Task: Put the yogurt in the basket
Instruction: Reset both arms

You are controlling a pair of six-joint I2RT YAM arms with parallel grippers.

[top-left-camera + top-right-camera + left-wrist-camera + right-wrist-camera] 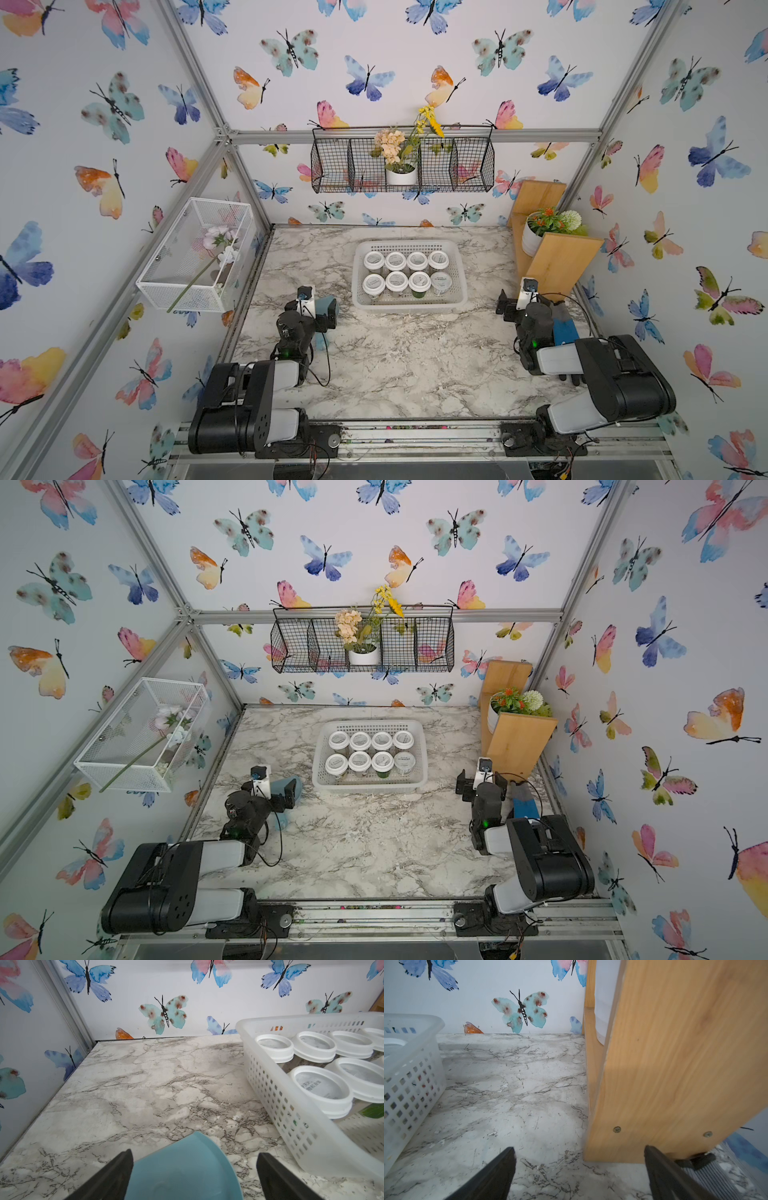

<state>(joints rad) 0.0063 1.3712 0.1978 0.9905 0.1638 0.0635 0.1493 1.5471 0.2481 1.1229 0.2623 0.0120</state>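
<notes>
All eight yogurt cups (396,281) stand upright, two rows of four, inside the basket (407,307) toward 12 o'clock on the surface (395,365); the left gripper (194,1152) at the basket's 8 o'clock and the right gripper (579,1147) at its 4 o'clock both have jaws spread wide, clamping nothing. The cups look light, stiff and smooth-walled, probably slippery; packed lid to lid, each seems best pinched from above across its lid rim.
</notes>
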